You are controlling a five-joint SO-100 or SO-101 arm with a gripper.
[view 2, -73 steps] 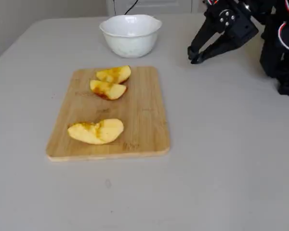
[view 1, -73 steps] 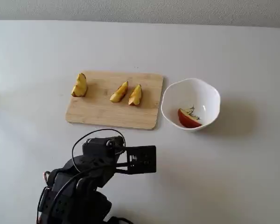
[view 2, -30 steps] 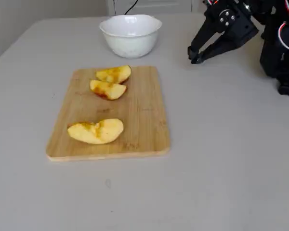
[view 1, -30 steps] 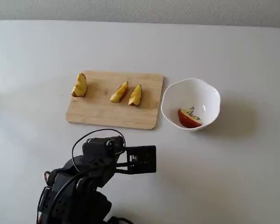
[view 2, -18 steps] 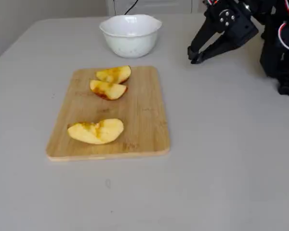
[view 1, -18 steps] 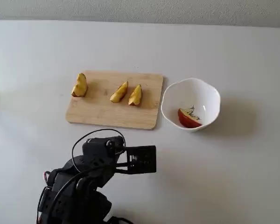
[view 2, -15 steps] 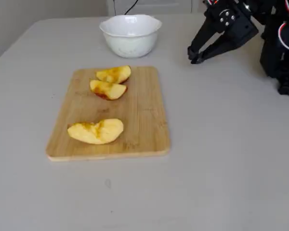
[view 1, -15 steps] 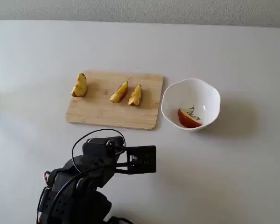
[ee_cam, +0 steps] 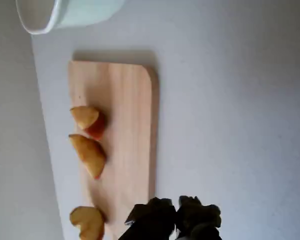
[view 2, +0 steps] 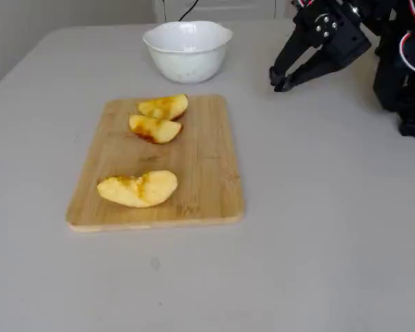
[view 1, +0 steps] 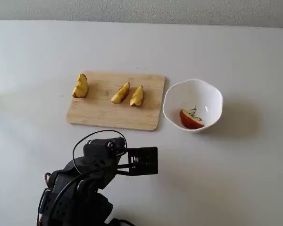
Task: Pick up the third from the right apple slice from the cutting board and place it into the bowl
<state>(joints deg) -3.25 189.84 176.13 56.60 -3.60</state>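
Note:
A slim apple slice (view 1: pixel 190 119) with red skin lies inside the white bowl (view 1: pixel 212 96), just right of the cutting board (view 1: pixel 99 113) in a fixed view. In another fixed view the bowl (view 2: pixel 187 52) hides its inside. My gripper (view 2: pixel 279 81) hangs shut and holds nothing, over bare table just in front of the board's right end. From above the gripper (view 1: pixel 153 161) sits below the board's right end. In the wrist view the gripper (ee_cam: pixel 176 216) shows at the bottom edge, near the board (ee_cam: pixel 130 115).
Three yellow wedges stay on the board: a chunky wedge (view 1: pixel 80 85) at the left end and two slimmer wedges (view 1: pixel 120 92) (view 1: pixel 137 95) close together near the bowl. The arm's base with its cables (view 2: pixel 408 62) stands at the table's edge.

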